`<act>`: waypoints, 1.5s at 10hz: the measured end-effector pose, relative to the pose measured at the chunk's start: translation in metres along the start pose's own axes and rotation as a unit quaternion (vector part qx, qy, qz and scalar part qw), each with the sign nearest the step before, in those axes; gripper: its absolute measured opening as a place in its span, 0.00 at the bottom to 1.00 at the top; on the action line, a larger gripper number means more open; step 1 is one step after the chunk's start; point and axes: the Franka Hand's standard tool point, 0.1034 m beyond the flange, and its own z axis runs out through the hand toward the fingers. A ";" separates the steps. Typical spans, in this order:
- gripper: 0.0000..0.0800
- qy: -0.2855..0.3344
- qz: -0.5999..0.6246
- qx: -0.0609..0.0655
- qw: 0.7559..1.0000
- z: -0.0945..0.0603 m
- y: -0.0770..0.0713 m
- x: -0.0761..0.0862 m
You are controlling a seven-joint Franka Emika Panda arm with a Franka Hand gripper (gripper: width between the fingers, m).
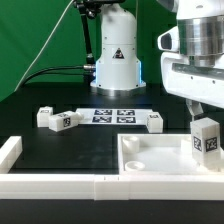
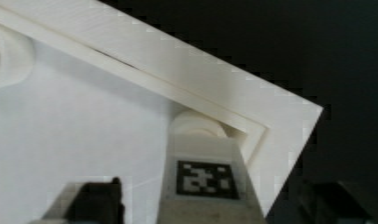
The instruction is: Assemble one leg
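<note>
Leg [image 1: 205, 140] upright between gripper [image 1: 203, 122] fingers, jaws opening around it, standing at panel [image 1: 150, 165] corner socket [image 2: 204, 128], likely for insertion.

Warning triangle [image 1: 117, 57] on robot base [image 1: 113, 74]

wall: green backdrop [image 1: 25, 25] | furniture: black table [image 1: 70, 150], matte top | light: even and soft

The leg [image 1: 205, 139] is white with a black-and-white square tag. The panel [image 1: 150, 166] is plain white, the surface [image 1: 70, 150] black, the marker board [image 1: 112, 116] white with black tags, the backdrop [image 1: 25, 40] green.
</note>
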 end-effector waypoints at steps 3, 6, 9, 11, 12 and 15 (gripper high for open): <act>0.79 -0.001 -0.194 0.000 0.981 0.001 0.000 -0.002; 0.81 -0.001 -0.373 -0.001 0.928 0.001 0.003 0.005; 0.81 0.000 -0.498 -0.003 0.867 0.001 0.003 0.004; 0.76 0.000 -0.514 -0.003 0.858 0.001 0.003 0.005; 0.76 0.000 -0.514 -0.003 0.858 0.001 0.003 0.005; 0.37 0.001 -0.511 -0.004 0.859 0.001 0.005 0.008</act>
